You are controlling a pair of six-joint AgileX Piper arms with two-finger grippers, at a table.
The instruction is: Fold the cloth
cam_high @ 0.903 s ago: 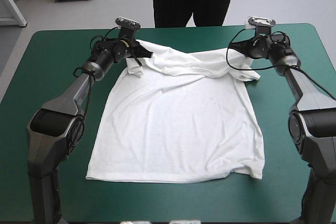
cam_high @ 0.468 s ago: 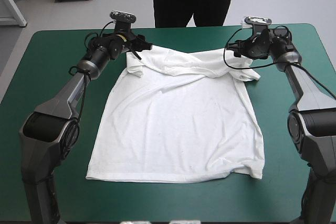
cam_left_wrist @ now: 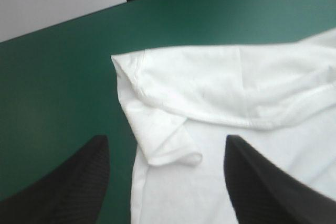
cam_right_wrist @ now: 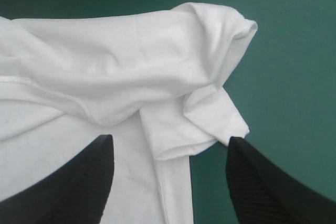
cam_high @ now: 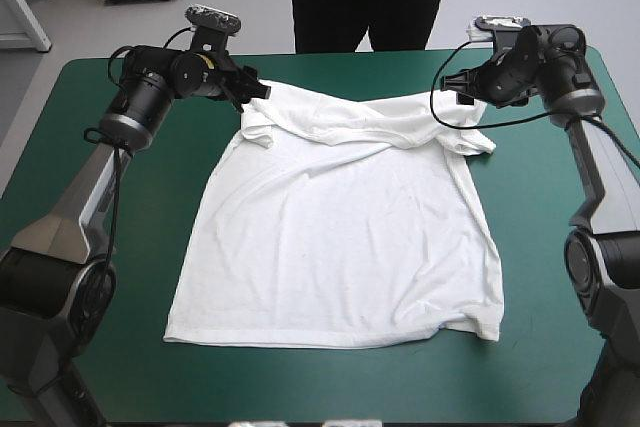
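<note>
Surface (cam_high: 176,257), teal-green cover, inspected from my remote station. T-shirt (cam_high: 340,237), white, lies spread flat about the middle, hem toward the near edge and shoulders toward the far edge. The shoulder end is turned over onto the body as a rumpled folded band (cam_high: 370,117) running along the far edge. I judge this to be a first fold laid, though not neatly.

Left end effector (cam_high: 248,94) hangs at the band's corner nearest the far-left corner of the surface, black fingers spread wide and gripping nothing. On my wrist feed the cloth lies ahead of and between them, and I cannot confirm contact. Right end effector (cam_high: 462,87) stands likewise released at the band's other corner, toward the far-right corner, fingers apart and empty. I judge each sits at a corner because those are the natural pick points for a fold.

Left sleeve (cam_left_wrist: 168,148) shows folded just beside the band. Right sleeve (cam_right_wrist: 215,114) pokes out crumpled and may need tidying before any further fold.
</note>
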